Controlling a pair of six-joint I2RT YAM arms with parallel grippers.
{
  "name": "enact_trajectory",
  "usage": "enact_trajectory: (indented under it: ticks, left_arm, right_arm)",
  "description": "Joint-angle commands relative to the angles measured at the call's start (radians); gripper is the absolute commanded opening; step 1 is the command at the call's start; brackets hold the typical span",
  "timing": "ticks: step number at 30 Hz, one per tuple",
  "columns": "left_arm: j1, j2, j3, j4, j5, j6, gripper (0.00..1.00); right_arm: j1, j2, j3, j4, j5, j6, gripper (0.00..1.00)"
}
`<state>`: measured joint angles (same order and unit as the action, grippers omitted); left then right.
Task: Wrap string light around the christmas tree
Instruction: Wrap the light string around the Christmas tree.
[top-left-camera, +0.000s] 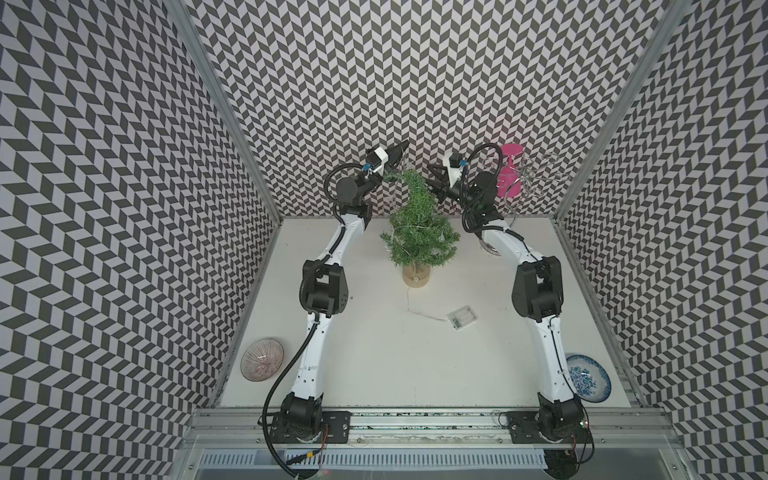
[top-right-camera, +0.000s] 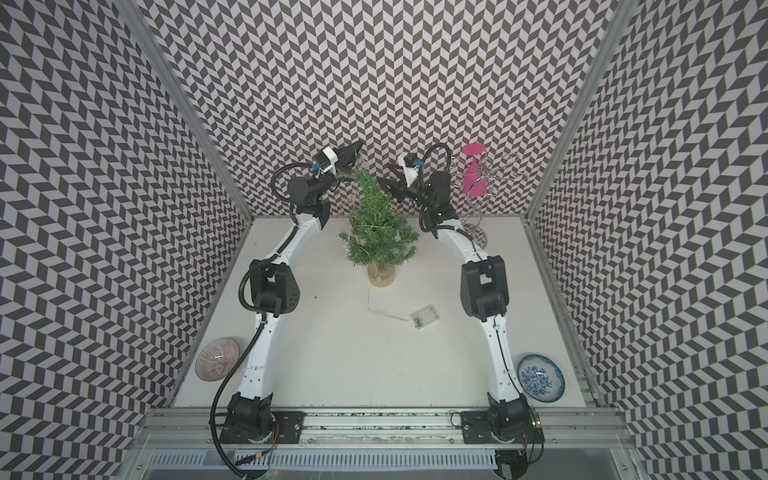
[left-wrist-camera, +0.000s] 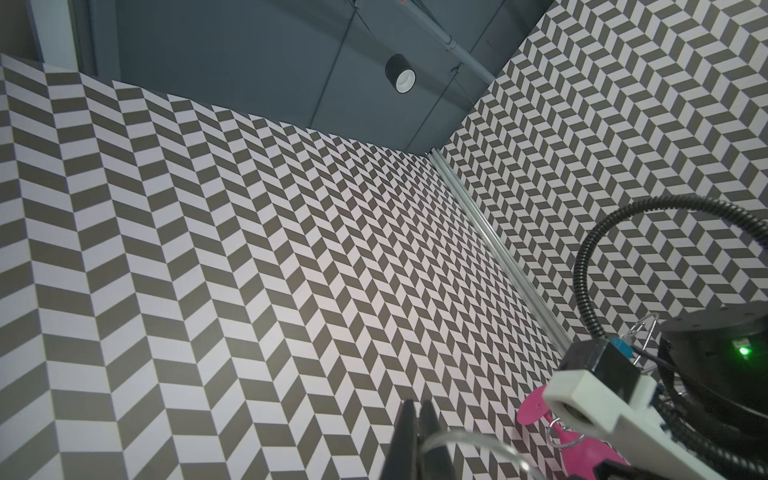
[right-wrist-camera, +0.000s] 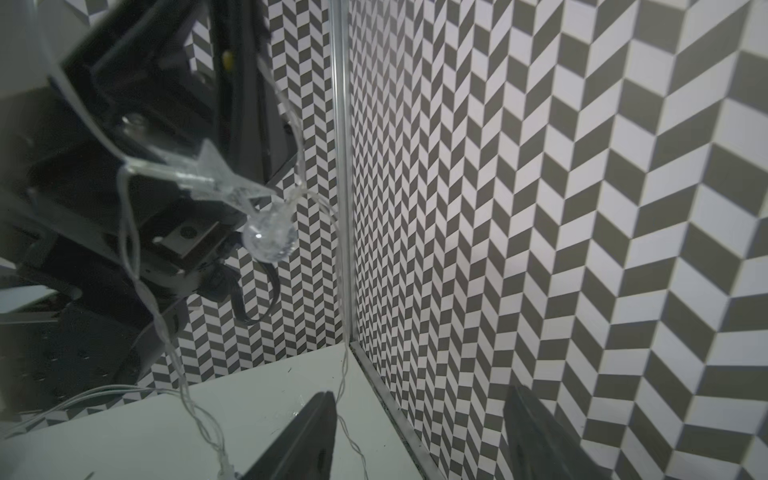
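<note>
White table bears the christmas tree; chevron-patterned walls surround it.

**Left wrist view:** the left hand is cut off by the frame edge, only closed fingertips being shown; the string light beside them is blurred.

**Right wrist view:** the right hand is likewise cropped.

**Both top views:** the wire cannot be traced through the christmas tree; the blue plate is partly covered by the right arm.

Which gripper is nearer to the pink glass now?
Right. The right gripper is on the side of the christmas tree where the pink glass is; the left gripper is on the tree's opposite side, farther away.
</note>
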<state>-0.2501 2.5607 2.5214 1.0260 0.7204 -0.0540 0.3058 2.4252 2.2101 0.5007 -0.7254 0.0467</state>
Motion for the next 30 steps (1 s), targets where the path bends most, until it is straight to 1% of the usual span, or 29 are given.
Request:
enact_trajectory:
  ticks: [1, 3, 5, 9, 17, 27, 30]
  left_arm:
    - [-0.009, -0.003, 0.037, 0.046, 0.006, -0.034, 0.00]
    - [-0.009, -0.008, 0.037, 0.044, 0.010, -0.037, 0.00]
    - [-0.009, -0.011, 0.038, 0.054, 0.007, -0.057, 0.00]
    - [-0.016, -0.019, 0.030, 0.058, 0.004, -0.081, 0.00]
    - [-0.030, -0.016, 0.030, 0.056, -0.006, -0.087, 0.00]
    - [-0.037, 0.009, 0.030, 0.092, -0.022, -0.146, 0.00]
    - [-0.043, 0.011, 0.027, 0.093, -0.015, -0.160, 0.00]
  right_arm:
    - [0.028, -0.017, 0.032, 0.003, -0.011, -0.107, 0.66]
    - [0.037, -0.052, 0.003, -0.008, 0.019, -0.140, 0.67]
    - [0.042, -0.087, -0.054, 0.044, 0.028, -0.144, 0.67]
    - [0.056, -0.088, -0.034, -0.041, -0.003, -0.213, 0.67]
    - [0.049, -0.062, -0.041, 0.043, -0.029, -0.144, 0.67]
    - [0.049, -0.007, -0.050, 0.181, -0.087, -0.049, 0.67]
    - [0.050, 0.003, -0.037, 0.190, -0.072, -0.047, 0.64]
